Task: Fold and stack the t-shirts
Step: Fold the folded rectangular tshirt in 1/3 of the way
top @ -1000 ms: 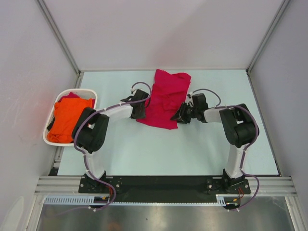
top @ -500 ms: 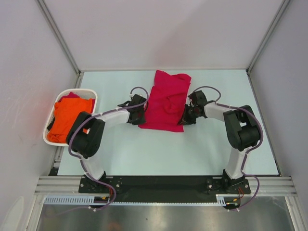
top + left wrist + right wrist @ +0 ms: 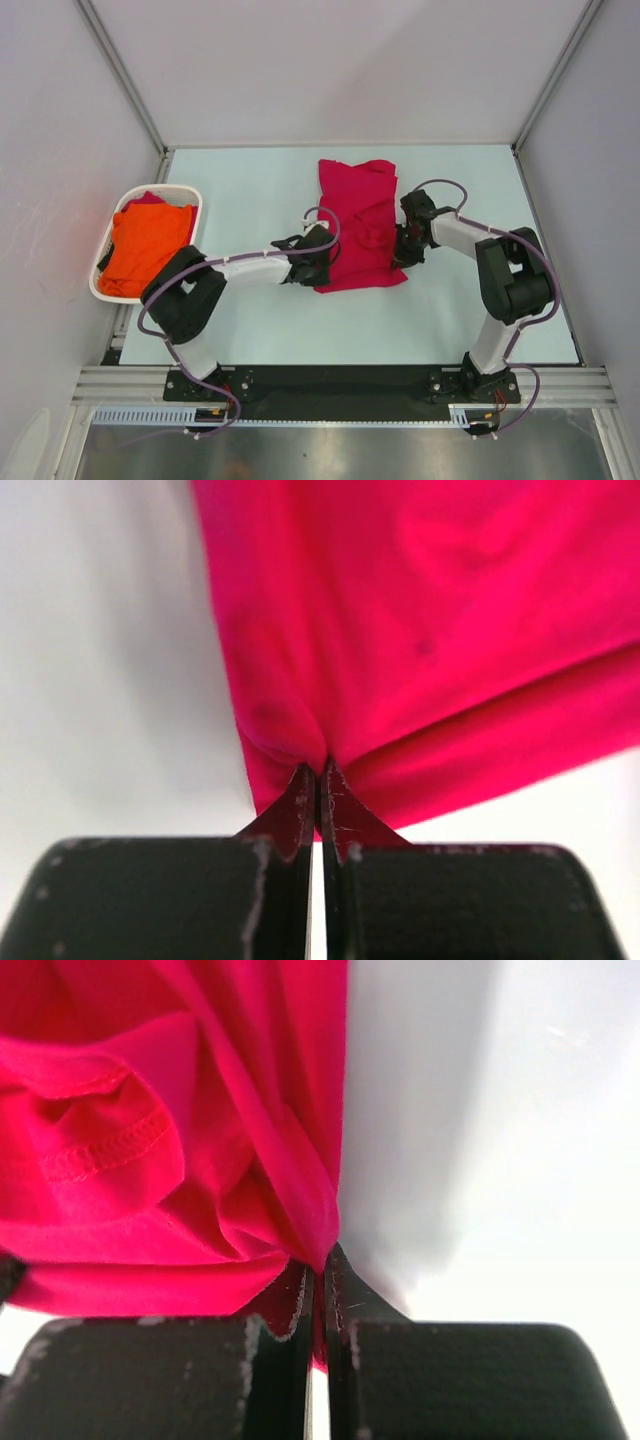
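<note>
A: Left: orange shirt (image 3: 145, 245) in basket (image 3: 192, 195). Mid-table: left gripper (image 3: 318, 270) clamped on red shirt (image 3: 358, 215), near-left corner; right gripper (image 3: 405, 250) clamped on its right edge.
B: Risk: thin pinches. Uneven pull, cloth slips or bunches.

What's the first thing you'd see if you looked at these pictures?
The bright red t-shirt in the middle of the table, with the left gripper and right gripper each pinching one side of it. Next, the orange t-shirt heaped in the white basket at the table's left edge.
</note>
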Controlling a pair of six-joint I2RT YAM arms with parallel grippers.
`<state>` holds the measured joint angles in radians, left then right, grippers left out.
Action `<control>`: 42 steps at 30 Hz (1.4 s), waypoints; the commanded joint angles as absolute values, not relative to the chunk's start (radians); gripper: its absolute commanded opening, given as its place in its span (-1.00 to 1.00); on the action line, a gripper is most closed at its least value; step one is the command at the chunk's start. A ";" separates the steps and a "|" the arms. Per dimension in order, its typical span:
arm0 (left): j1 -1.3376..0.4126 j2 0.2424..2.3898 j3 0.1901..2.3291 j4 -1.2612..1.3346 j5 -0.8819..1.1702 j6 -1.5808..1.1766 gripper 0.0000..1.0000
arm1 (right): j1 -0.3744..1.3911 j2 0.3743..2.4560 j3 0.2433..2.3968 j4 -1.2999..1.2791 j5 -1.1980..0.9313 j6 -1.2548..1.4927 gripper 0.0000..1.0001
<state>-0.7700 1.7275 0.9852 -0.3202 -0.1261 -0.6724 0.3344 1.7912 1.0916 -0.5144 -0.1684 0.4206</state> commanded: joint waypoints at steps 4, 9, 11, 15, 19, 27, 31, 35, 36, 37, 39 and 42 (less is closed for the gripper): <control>-0.871 1.773 0.934 -0.449 -0.112 -0.765 -0.98 | 0.336 1.779 1.078 -0.647 -0.002 0.365 -0.95; -0.871 1.688 0.957 -0.592 -0.282 -0.762 0.80 | 0.376 1.700 1.081 -0.683 -0.002 0.357 0.23; -0.871 1.637 0.974 -0.621 -0.340 -0.752 0.99 | 0.391 1.630 1.091 -0.710 0.057 0.359 0.99; -0.871 1.536 0.986 -0.675 -0.434 -0.746 0.99 | 0.388 1.513 1.132 -0.741 0.078 0.345 0.99; -0.871 1.427 0.992 -0.686 -0.521 -0.742 0.99 | 0.388 1.407 1.123 -0.664 0.049 0.321 0.65; -0.871 1.382 1.025 -0.646 -0.572 -0.706 -1.00 | 0.374 1.456 1.055 -0.407 -0.279 0.324 -1.00; -0.871 1.431 1.061 -0.630 -0.566 -0.692 -1.00 | 0.396 1.639 1.066 -0.325 -0.397 0.347 -1.00; -0.871 1.482 1.088 -0.640 -0.568 -0.693 -1.00 | 0.417 1.750 1.101 -0.313 -0.407 0.345 -1.00; -0.871 1.488 1.088 -0.640 -0.566 -0.693 -1.00 | 0.420 1.764 1.106 -0.308 -0.397 0.345 -1.00; -0.871 1.502 1.088 -0.641 -0.566 -0.693 -1.00 | 0.422 1.776 1.111 -0.301 -0.387 0.348 -1.00; -0.871 1.509 1.089 -0.643 -0.563 -0.698 -1.00 | 0.423 1.810 1.127 -0.291 -0.356 0.347 -1.00; -0.871 1.514 1.089 -0.647 -0.560 -0.712 -1.00 | 0.422 1.850 1.164 -0.282 -0.327 0.350 -1.00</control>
<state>-0.8730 1.5131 1.0531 -0.6537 -0.5446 -0.7067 0.4225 1.8187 1.0847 -0.3458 -0.3492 0.3431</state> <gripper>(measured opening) 0.005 0.009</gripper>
